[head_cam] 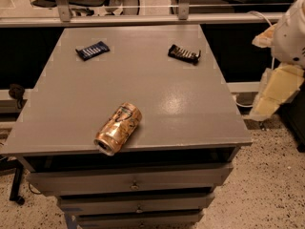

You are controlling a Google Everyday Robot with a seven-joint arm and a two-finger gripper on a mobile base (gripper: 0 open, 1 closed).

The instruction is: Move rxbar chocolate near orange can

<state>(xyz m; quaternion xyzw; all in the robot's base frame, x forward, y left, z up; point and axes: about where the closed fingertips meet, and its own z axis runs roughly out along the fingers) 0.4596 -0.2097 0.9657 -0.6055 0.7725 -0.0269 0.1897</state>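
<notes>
The rxbar chocolate [184,54], a small dark-wrapped bar, lies flat at the far right of the grey table top [143,85]. The orange can [118,129] lies on its side near the front edge, left of centre, with its open end facing the front. The two are well apart. My gripper and part of my white and cream arm [286,56] show at the right edge, beside the table and away from both objects.
A dark blue wrapped bar [92,50] lies at the far left of the table. Drawers [133,182] sit under the top. A rail and chair legs stand behind the table, and a speckled floor lies to the right.
</notes>
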